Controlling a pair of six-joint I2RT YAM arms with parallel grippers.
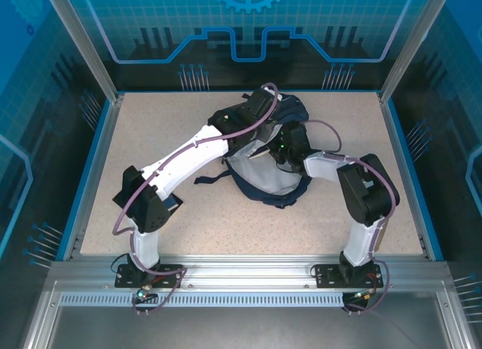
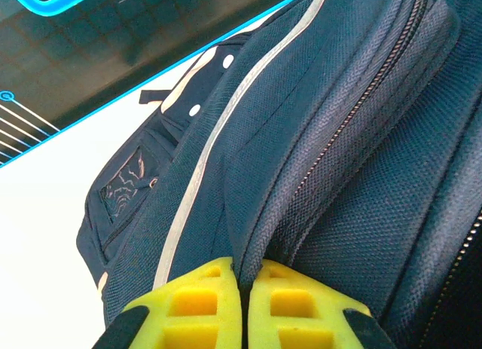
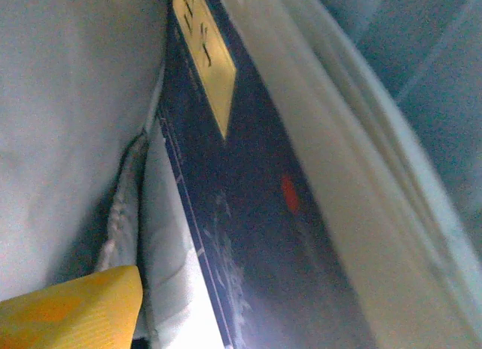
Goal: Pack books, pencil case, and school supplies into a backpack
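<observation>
Near the middle of the tabletop [image 1: 151,123]: a big soft navy-blue cloth backpack with thin white stripes [image 1: 252,176] lies with its mouth open and its pale grey inside showing.
Left fingers [image 2: 260,300]: the yellow pair is squeezed tight on a fold of the backpack by the zip, at the bag's 12 o'clock side in the top view.
Right fingers [image 3: 68,307]: down inside the bag; one yellow tip shows at 7 o'clock of the right wrist view, so I cannot tell if they are wide or narrow.
Book: a thin flat dark-blue book with a small yellow title mark [image 3: 256,213] is inside the backpack, leaning on the grey lining.
Book from fingers: toward 3 o'clock of the yellow tip, just beside it, with a pale flap between.
Long side: runs from 12 o'clock to 5 o'clock in that view.
Nearer arm: the right arm [image 1: 331,166], reaching from 5 o'clock; the left arm [image 1: 188,157] comes from 7 o'clock and is busy with the rim.
Next move, my guess: the right fingers should back out along the book's long side, so they do not drag it.
</observation>
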